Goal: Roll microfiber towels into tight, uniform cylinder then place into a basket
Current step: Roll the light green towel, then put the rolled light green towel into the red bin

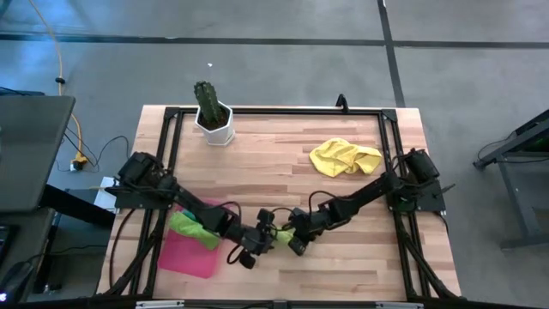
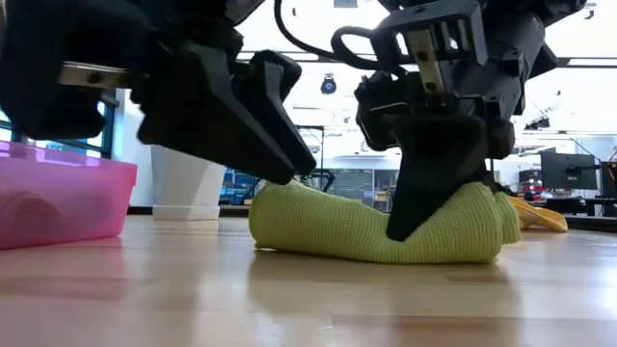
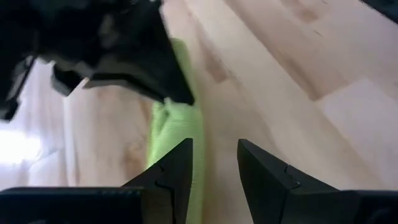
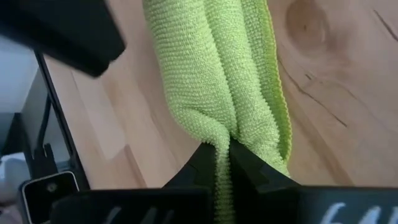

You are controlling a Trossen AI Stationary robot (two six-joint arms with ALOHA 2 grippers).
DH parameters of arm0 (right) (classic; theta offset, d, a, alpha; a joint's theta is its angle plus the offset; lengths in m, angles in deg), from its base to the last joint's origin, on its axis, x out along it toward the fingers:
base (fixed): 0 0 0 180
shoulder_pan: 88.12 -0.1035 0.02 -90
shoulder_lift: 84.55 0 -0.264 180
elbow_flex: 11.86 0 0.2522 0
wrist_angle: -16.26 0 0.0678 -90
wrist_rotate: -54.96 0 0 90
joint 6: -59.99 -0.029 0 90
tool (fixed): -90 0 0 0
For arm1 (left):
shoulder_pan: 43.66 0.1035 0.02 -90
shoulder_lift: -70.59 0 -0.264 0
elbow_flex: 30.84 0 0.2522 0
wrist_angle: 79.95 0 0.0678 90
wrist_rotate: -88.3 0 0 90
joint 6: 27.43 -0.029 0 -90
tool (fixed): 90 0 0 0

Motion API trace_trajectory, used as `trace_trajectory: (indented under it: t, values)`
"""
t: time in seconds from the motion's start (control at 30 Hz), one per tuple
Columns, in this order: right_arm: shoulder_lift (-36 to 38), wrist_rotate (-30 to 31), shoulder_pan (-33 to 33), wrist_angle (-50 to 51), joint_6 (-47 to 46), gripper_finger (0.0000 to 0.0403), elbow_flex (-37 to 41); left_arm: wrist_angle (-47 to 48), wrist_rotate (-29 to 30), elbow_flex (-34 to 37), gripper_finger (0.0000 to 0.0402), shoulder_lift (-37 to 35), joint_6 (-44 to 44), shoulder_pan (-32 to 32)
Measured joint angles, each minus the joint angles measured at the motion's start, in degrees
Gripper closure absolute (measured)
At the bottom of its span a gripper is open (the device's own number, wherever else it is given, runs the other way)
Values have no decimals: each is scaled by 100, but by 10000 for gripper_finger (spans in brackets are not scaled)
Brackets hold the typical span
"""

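The lime green towel [image 2: 376, 229] lies loosely rolled near the tabletop's front edge. The right gripper [image 4: 222, 163] is clamped on a fold near the middle; the left gripper [image 3: 214, 163] hovers half-open beside it. Being soft, light and limp, the cloth probably unrolls easily: grip it across the whole roll.

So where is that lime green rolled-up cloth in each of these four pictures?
High view: lime green towel near the table's front edge, between both arms.
Low view: centre, lying on the wood.
Left wrist view: a strip beyond the dark fingers.
Right wrist view: fills the middle, pinched by the right end effector.
Shared landmark: the right end effector shut on it.
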Motion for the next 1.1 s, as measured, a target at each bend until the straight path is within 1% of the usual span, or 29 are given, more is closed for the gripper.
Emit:
trace_trajectory:
  t: [0.13, 0.27, 0.47, 0.63, 0.8, 0.9, 1.1]
  values:
    - [-4, -37, 31, -50, -139, 400, 2, 24, -4, -2, 286, 163, -125, 43]
    - [-11, -32, 31, -201, -142, 400, 9, -25, -4, -4, 284, 378, -104, 214]
    - [-13, -52, 35, -331, -171, 400, 11, -90, 139, -4, 263, 412, -143, 402]
    - [-13, -85, 29, -317, -227, 400, 11, -88, 229, -106, 250, 351, -519, 393]
    - [-13, -102, 29, -301, -224, 400, 9, -185, 218, -142, 248, 351, -1342, 352]
    - [-11, -102, 27, -331, -225, 400, 9, -190, -62, -148, 247, 399, -1419, 418]
    - [-9, -95, 31, -436, -237, 400, 9, -134, -497, -151, 247, 652, -1113, 672]
